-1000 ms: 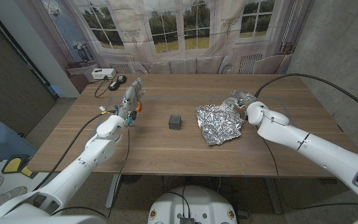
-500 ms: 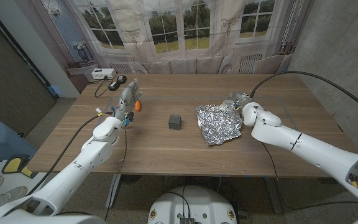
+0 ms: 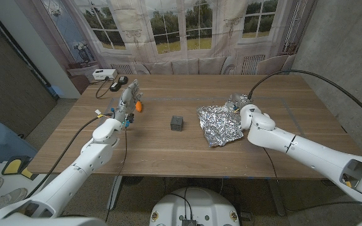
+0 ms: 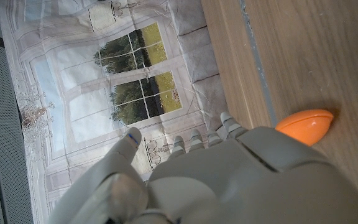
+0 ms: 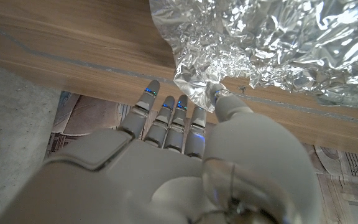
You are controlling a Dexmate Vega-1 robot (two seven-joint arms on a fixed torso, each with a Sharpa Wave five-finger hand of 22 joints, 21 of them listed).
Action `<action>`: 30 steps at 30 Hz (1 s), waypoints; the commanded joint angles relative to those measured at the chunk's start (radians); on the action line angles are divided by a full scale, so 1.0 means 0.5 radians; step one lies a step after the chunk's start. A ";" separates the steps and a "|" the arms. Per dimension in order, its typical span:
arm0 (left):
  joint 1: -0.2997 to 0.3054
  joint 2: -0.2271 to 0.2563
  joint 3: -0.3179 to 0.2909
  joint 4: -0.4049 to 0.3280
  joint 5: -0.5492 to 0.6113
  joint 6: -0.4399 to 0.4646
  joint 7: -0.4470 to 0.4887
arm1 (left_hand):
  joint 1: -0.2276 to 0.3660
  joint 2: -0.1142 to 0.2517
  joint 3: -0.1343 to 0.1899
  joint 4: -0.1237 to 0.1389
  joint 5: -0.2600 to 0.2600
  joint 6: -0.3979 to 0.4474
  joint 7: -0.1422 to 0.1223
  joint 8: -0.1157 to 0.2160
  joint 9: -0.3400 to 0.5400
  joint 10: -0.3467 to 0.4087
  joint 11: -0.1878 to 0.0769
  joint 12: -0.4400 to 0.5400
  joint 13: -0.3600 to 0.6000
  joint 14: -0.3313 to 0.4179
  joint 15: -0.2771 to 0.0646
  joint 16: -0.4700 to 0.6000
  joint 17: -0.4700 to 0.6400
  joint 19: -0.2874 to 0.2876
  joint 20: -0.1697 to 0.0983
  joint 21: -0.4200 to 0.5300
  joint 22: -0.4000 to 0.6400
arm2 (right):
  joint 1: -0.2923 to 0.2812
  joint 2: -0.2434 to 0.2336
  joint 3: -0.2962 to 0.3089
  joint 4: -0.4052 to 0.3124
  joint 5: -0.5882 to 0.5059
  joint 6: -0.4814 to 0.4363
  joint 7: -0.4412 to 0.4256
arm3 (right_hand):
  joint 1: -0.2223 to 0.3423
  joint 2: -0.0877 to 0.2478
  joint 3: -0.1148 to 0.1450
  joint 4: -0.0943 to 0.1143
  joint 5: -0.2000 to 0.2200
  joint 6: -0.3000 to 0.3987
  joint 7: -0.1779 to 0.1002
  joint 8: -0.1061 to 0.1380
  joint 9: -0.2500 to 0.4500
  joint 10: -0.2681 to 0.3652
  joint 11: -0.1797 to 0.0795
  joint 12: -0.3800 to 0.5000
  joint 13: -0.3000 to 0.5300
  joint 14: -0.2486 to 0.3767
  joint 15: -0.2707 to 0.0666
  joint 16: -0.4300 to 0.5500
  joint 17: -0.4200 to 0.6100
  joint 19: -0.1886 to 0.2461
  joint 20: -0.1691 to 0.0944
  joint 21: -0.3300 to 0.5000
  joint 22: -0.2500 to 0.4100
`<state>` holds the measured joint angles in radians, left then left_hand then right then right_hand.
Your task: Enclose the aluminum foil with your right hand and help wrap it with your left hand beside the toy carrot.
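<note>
Far left back corner of the counter (image 3: 168,150): white box (image 3: 104,74) and a dark small device (image 3: 120,80) with cables trailing off. Left hand (image 3: 128,99) stands over the left part of the counter, fingers reaching toward the far side, holding nothing; in the left wrist view the left hand (image 4: 216,180) shows fingers straight and close side by side, thumb set apart. Toy carrot (image 3: 140,106) lies on the wood just beside the left hand, on its right side; left wrist view shows the orange toy carrot (image 4: 305,125) near the fingers, contact cannot be told. Middle of the counter: small dark cube (image 3: 177,122), alone, apart from both hands. Right of the cube: aluminum foil (image 3: 219,123), a crumpled sheet lying on the wood, edges ragged and lifted in places. Right hand (image 3: 239,102) sits at the foil's far right corner. Right wrist view: right hand (image 5: 185,149) fingers straight and close together, thumb tip against a crinkled foil (image 5: 260,43) corner; a closed pinch on it cannot be told. Behind the counter: a backdrop with printed windows (image 3: 168,25).
</note>
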<state>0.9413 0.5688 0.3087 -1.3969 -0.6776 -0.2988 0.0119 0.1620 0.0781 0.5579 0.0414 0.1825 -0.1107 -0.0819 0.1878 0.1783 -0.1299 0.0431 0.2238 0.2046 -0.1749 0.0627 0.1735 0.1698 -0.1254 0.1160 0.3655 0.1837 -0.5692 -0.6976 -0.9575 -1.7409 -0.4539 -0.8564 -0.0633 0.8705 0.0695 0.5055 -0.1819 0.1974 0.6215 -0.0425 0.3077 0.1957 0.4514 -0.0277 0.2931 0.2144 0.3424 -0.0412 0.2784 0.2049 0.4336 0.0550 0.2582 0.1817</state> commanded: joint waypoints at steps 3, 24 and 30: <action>0.012 0.006 -0.011 -0.004 -0.012 -0.001 -0.003 | -0.021 0.003 -0.013 -0.002 0.013 0.008 0.002 0.005 0.004 0.001 0.016 0.003 0.004 -0.045 0.010 0.014 0.007 -0.005 0.005 -0.005 0.007 | 0.028 0.107 -0.107 0.125 -0.244 -0.098 -0.132 | 0.223 0.047 -0.009 -0.003 0.004 0.168 -0.050 0.039 0.003 0.180 -0.076 0.051 0.016 0.174 -0.267 0.091 0.048 0.107 -0.061 0.029 0.006; -0.031 -0.013 0.007 0.043 -0.009 0.003 -0.027 | -0.043 0.000 -0.028 0.005 0.017 0.009 0.003 0.002 0.004 -0.003 0.018 0.001 0.003 -0.046 0.010 0.016 0.008 0.000 0.008 -0.013 0.007 | -0.061 0.152 -0.017 0.177 -0.291 -0.077 -0.294 | 0.596 0.041 -0.241 0.016 -0.005 0.733 -0.007 0.297 0.096 0.726 -0.150 0.286 0.156 0.501 -0.365 0.355 0.262 0.252 -0.108 0.099 0.021; -0.042 -0.016 0.014 0.053 -0.008 0.007 -0.038 | -0.048 0.001 -0.031 0.007 0.018 0.006 0.003 0.001 0.004 -0.004 0.018 0.000 0.002 -0.047 0.010 0.015 0.008 -0.001 0.006 -0.016 0.007 | -0.134 0.153 0.059 0.159 -0.268 -0.005 -0.443 | 0.600 0.040 -0.273 0.040 0.023 0.693 0.030 0.349 0.160 0.787 -0.108 0.332 0.196 0.557 -0.370 0.363 0.281 0.247 -0.139 0.101 0.023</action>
<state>0.9302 0.5647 0.3096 -1.3803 -0.6834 -0.2997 -0.0007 0.1474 0.0744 0.5469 0.0441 0.1824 -0.1108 -0.0819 0.1878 0.1767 -0.1336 0.0466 0.2238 0.2047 -0.1749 0.0627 0.1781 0.1696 -0.1254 0.1160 0.3586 0.1837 -0.5919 -0.6291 -0.9731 -1.6606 -0.5904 -0.8904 -0.1968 1.1634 0.0912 0.3801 -0.1628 0.1974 0.9750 -0.0334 0.4686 0.2594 0.8264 -0.0941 0.4444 0.3015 0.6081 -0.0573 0.4520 0.3357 0.5540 -0.0052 0.3007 0.1887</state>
